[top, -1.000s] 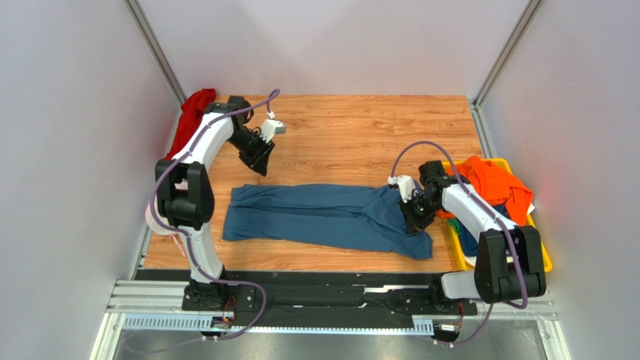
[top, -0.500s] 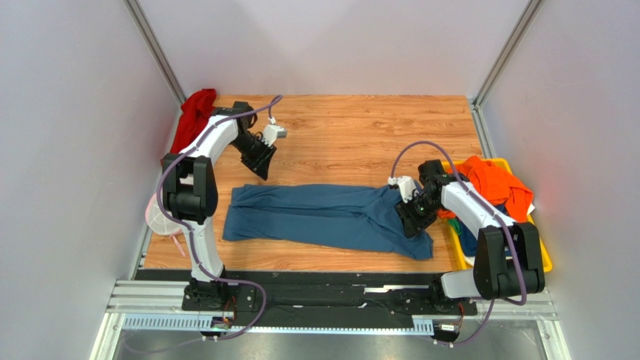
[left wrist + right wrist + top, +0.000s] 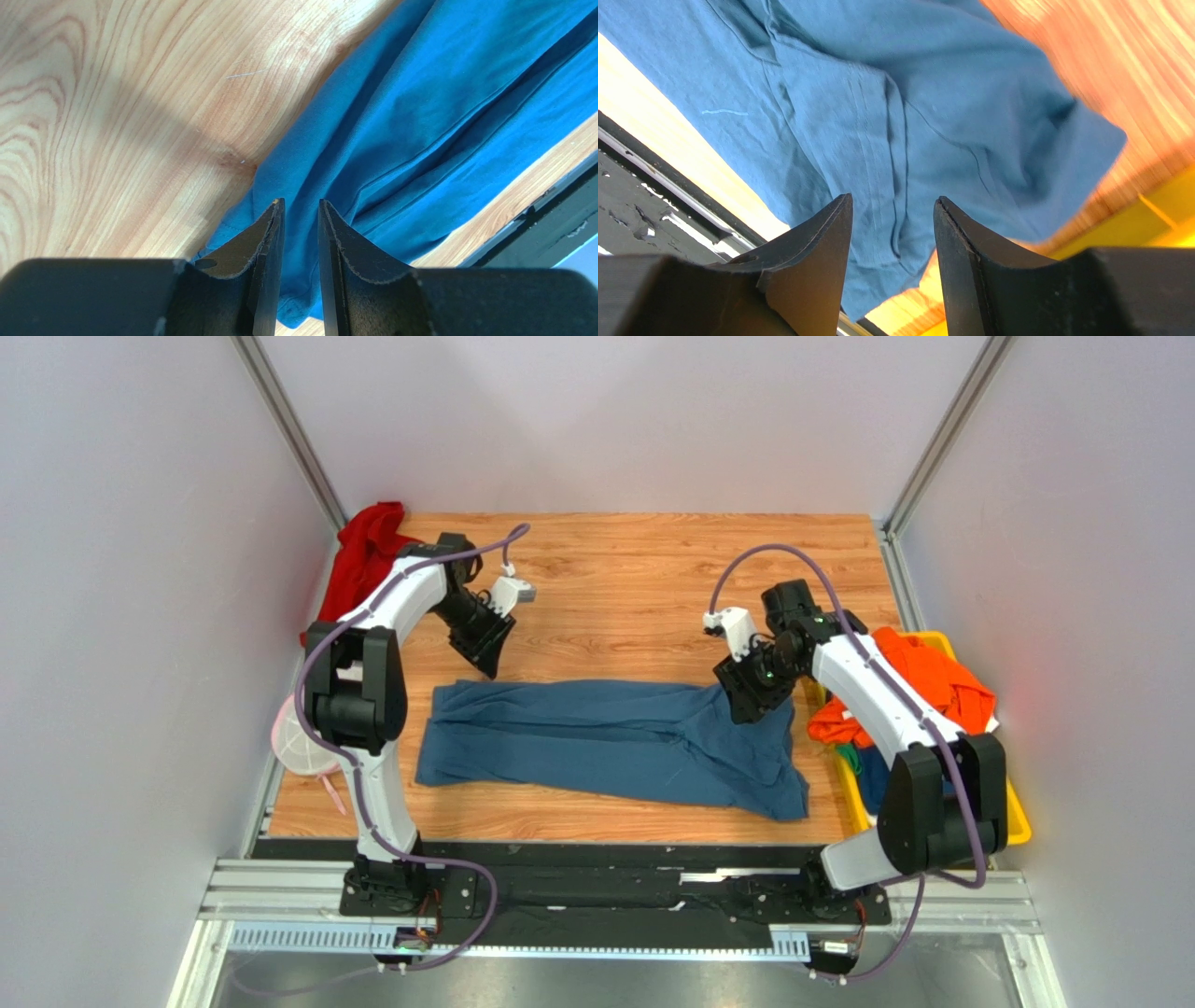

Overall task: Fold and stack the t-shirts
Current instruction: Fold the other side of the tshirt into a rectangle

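The blue t-shirt (image 3: 617, 742) lies on the tabletop (image 3: 631, 574) as a long band running left to right between the two arms. It looks doubled lengthwise, with soft creases along it and its right end bunched into thicker folds. An orange t-shirt (image 3: 926, 679) is heaped in the yellow bin (image 3: 1013, 819) at the right edge, and a red cloth (image 3: 365, 539) sits at the far left corner.

The left end effector (image 3: 300, 206) hangs over the shirt's far left corner, its jaws only narrowly parted with nothing between them. The right end effector (image 3: 892, 203) hovers above the bunched right end, jaws apart and empty.

The cloth is light, limp and thin, so it will likely sag and drag wherever it is not supported, and layers may slide over one another. A sound hold would pinch through every layer at an end corner or hem, one arm at each end, keeping the band taut while it is lifted over. A pinch on the top layer alone could peel the fold open
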